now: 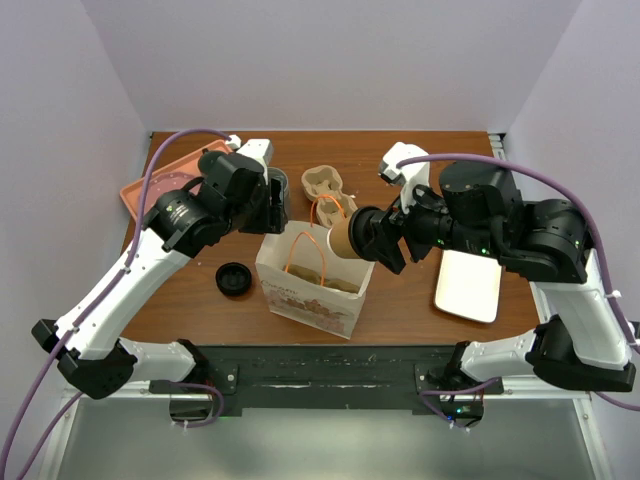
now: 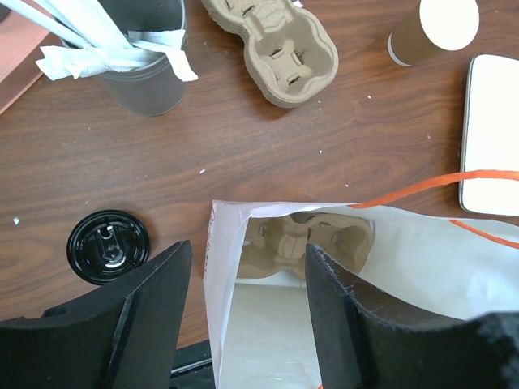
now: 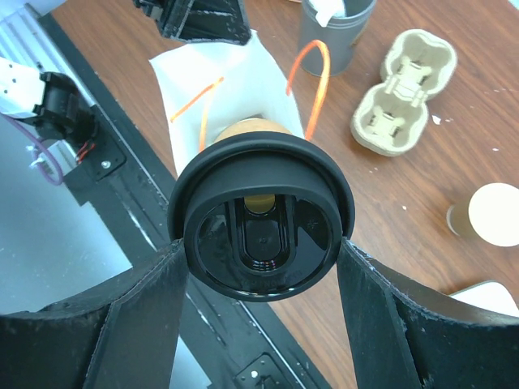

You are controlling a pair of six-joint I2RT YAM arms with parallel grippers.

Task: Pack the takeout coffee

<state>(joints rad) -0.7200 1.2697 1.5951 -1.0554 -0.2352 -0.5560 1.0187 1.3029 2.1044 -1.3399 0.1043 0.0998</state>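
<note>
Right gripper (image 3: 261,243) clamped on the takeout coffee (image 3: 261,231), fingers on either side of its black lid. Cup is tipped on its side, lid toward the wrist, tan body hanging over the back-right rim of the paper bag (image 1: 310,290).

Left gripper (image 2: 247,253) has jaws apart and straddles the bag's left wall: one finger outside, one inside, gripping nothing.

Bag mouth is open, with a cardboard carrier (image 2: 304,239) lying at the bottom. Orange handles (image 3: 312,77) arch up around the mouth, close to the cup.

Grey tumbler (image 2: 150,77) holds white wrapped utensils. Second carrier (image 2: 272,44) on the table (image 2: 340,138) is empty.

Bag sits near the table's front edge. Loose black lid (image 2: 107,245) just left of it, white tray (image 1: 468,285) to the right, another cup (image 2: 430,32) behind.
</note>
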